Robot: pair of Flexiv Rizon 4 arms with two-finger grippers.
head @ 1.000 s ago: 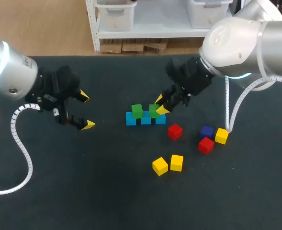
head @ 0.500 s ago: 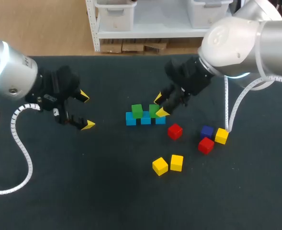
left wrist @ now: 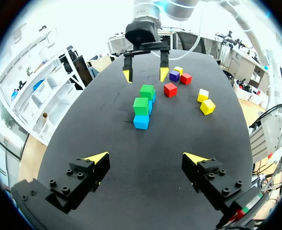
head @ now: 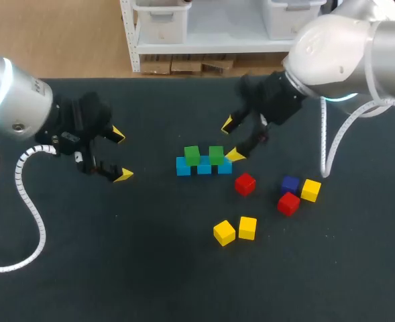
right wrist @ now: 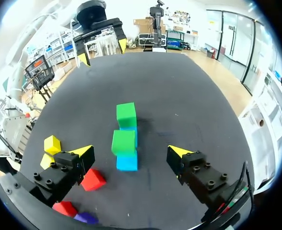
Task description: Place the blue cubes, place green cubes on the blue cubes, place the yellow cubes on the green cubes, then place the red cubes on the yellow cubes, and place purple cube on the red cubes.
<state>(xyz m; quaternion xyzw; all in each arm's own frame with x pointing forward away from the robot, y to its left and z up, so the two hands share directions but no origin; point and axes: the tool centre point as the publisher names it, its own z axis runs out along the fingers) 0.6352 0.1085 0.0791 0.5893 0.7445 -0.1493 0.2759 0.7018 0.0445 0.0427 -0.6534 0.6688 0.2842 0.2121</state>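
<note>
Left gripper and right gripper both spread, empty; two green foam cubes sit on row of three blue foam cubes.
From the row: two yellow foam cubes at 5 o'clock, red foam cube at 4, right gripper close at 1, left gripper well apart at 9.

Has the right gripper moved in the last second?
Yes. The right gripper has backed off the right-hand green cube atop the blue cubes, shifting rightward and away from it in the head view, and has opened wider.
</note>
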